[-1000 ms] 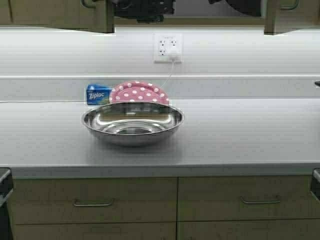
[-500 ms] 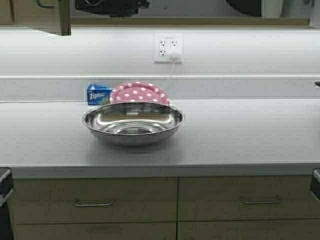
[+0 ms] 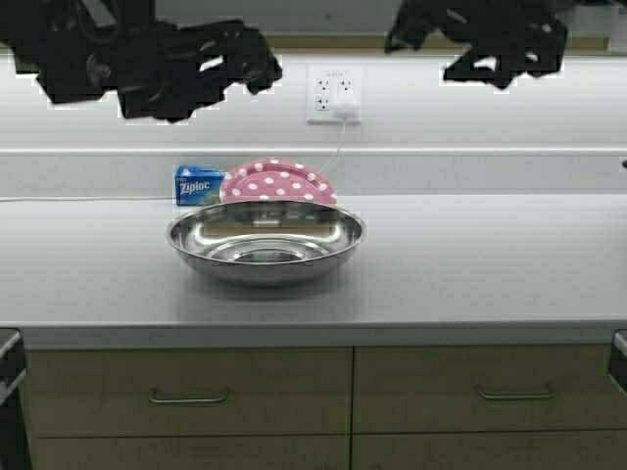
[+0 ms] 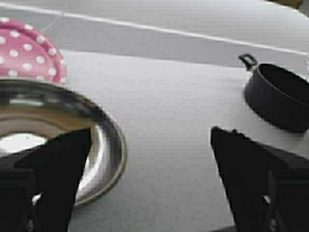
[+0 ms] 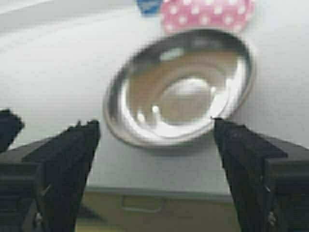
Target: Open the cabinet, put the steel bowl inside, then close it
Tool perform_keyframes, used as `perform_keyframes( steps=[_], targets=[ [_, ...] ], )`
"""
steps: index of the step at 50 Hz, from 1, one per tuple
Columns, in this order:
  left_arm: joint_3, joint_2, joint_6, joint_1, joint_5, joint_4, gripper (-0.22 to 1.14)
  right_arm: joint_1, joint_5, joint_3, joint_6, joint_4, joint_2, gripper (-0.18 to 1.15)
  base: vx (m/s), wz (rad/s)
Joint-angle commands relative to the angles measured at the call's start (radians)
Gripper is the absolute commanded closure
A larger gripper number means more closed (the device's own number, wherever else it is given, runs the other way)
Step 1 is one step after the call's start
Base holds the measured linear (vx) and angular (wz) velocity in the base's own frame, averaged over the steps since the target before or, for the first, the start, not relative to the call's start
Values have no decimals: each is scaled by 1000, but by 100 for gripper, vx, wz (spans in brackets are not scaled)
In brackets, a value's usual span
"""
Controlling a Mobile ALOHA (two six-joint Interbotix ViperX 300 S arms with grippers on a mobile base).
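The steel bowl (image 3: 265, 241) stands empty on the grey counter (image 3: 470, 264), with nothing holding it. It also shows in the left wrist view (image 4: 58, 140) and the right wrist view (image 5: 181, 87). Of the cabinet only a tan lower edge (image 3: 333, 42) shows at the top; its doors are out of view. My left gripper (image 3: 261, 61) hangs high above the bowl's left side, open and empty (image 4: 149, 179). My right gripper (image 3: 426, 54) hangs high to the bowl's right, open and empty (image 5: 154, 169).
A pink white-dotted plate (image 3: 278, 183) and a blue Ziploc box (image 3: 196, 184) stand against the wall behind the bowl. A wall outlet (image 3: 333, 95) has a cord plugged in. A dark pot (image 4: 277, 96) sits far right. Drawers (image 3: 186, 397) lie below the counter.
Both arms have dropped into view in front of the wall. The cabinet door edges seen at the top have swung apart and gone out of view. The bowl has not moved.
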Motion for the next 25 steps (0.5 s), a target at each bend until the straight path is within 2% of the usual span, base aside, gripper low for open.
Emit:
perform_keyframes(
  steps=[1, 10, 16, 21, 25],
  targets=[
    [46, 149, -107, 75, -183, 6, -11, 5, -164, 61, 126, -46, 106, -3, 0, 0],
    [29, 400, -296, 147, -365, 23, -11, 5, -383, 72, 348, -175, 336, -3, 0, 0],
    [-25, 540, -419, 195, -453, 63, -11, 3, -586, 61, 456, -183, 509, -3, 1, 4],
    [-81, 623, -492, 259, -500, 143, -11, -12, -666, 20, 505, -201, 644, -3, 1, 6],
    [-132, 672, -535, 325, -506, 249, -11, -41, -687, -18, 535, -233, 718, -3, 2, 8]
  ],
)
